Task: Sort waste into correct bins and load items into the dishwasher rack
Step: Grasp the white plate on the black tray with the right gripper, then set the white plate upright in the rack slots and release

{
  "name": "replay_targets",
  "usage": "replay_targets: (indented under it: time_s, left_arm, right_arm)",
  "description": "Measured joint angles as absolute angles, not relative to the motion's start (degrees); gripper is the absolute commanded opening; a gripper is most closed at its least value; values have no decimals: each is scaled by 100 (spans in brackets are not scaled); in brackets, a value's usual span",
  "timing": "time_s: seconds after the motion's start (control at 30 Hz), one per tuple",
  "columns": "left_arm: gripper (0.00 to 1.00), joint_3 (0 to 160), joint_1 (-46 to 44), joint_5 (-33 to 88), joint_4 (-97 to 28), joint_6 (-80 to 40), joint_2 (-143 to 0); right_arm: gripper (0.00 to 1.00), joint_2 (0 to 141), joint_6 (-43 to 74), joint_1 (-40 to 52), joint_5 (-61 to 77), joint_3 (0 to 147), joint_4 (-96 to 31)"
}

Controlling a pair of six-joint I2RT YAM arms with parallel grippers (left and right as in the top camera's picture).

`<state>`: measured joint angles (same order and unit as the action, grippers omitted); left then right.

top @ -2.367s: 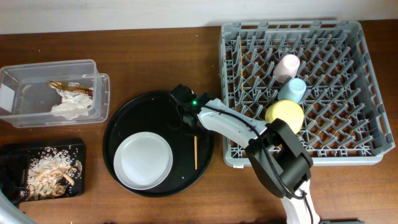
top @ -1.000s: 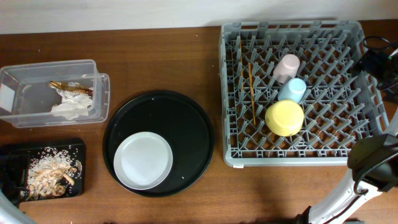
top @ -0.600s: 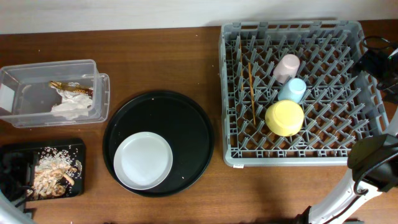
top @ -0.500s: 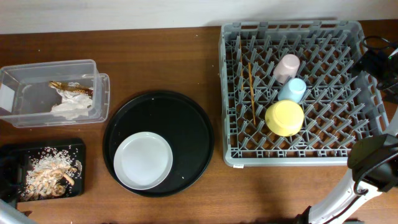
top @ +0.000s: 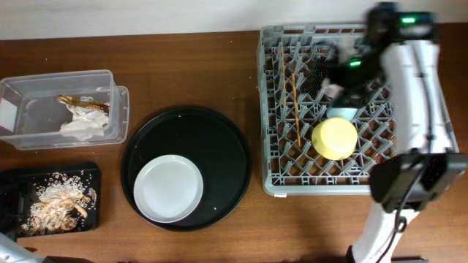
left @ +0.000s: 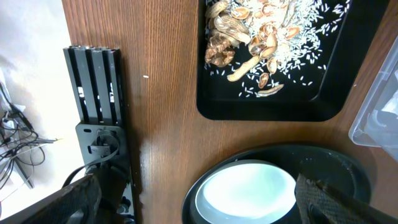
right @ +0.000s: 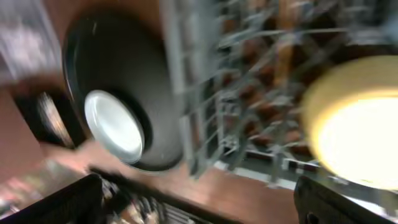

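My right gripper hangs open over the back of the grey dishwasher rack, beside the half-hidden pink cup. The blue cup, the yellow saucer and the chopsticks lie in the rack. The white plate rests on the round black tray. Napkin and wrapper are in the clear tub. Food scraps fill the shallow black tray. My left gripper is open at the left edge of the scrap tray, holding nothing.
The large round black tray sits mid-table between the bins and the rack. In the left wrist view a black stand with cables stands at the table's edge. The right wrist view is blurred; the saucer shows large at its right.
The right arm has swung from the rack's right edge to over its back, by the cups. The single chopstick left the round tray and now lies in the rack. The left arm pulled back from the scrap tray.
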<state>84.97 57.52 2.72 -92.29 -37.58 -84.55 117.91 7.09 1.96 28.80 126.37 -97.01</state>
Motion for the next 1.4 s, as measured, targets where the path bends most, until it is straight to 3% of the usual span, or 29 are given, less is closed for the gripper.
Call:
replay_targets:
  time_s: [0.03,0.1,0.2,0.27,0.3,0.33,0.47,0.6,0.63,0.7,0.77,0.83,0.87,0.97,1.07,1.23,1.3,1.4]
  left_arm:
    - [99,8497,5752,272,-9227,-3758,-8455]
    - [99,8497,5752,274,-9227,-3758,-8455]
    - [99,8497,5752,263,-9220,-3758,-8455]
    - [99,8497,5752,252,-9218,-3756,-8455]
    - [99,8497,5752,255,-9218,-3758,-8455]
    - [99,8497,5752,255,-9216,-3758,-8455]
    - [99,8497,5752,255,-9216,-3758,-8455]
    - [99,8497,5752,255,-9216,-3758,-8455]
    - [99,8497,5752,252,-9214,-3758,-8455]
    - [99,8497,5752,255,-9216,-3758,-8455]
    - [99,8497,5752,252,-9216,-3758,-8455]
    - [99,8497,5752,255,-9216,-3758,-8455]
    - [99,8497,5752,255,-9216,-3758,-8455]
    - [99,8497,5752,255,-9216,-3758,-8455]
    - [99,8497,5752,252,-9216,-3758,-8455]
    - [99,8497,5752,255,-9218,-3758,-8455]
    - [99,8497,5752,255,-9216,-3758,-8455]
    - [99,8497,5752,255,-9216,-3758,-8455]
  right_arm:
    - [98,11791,705,484,2609,12637,-9701]
    - [98,11793,701,1933,1929,12621,-9544]
    - [98,11869,744,3719,1455,12077,-7988]
    - [99,11922,1063,4340,1306,11410,-6818]
    - [84,11968,1347,4609,1245,10967,-6254]
    - [75,12005,1634,4777,1188,10578,-5852]
    - [59,11996,3030,4810,1125,9465,-4897]
    - [47,12007,3420,4829,1474,8654,-4123]
    - [40,12007,3485,4862,1496,8534,-3994]
    - [40,12007,3645,5011,1483,8396,-3861]
    - [27,12005,3942,5172,1190,8311,-3824]
    - [16,11994,4029,5186,1122,8248,-3747]
    - [4,11990,4053,5186,1100,8221,-3717]
    - [4,11972,4115,5179,1059,8191,-3684]
    - [4,11900,4029,4875,1120,8412,-4418]
    - [4,10613,3164,2860,1007,9585,-5555]
    - [4,9996,2936,1935,397,9815,-5710]
    - [4,9889,2834,1382,-1212,9845,-5854]
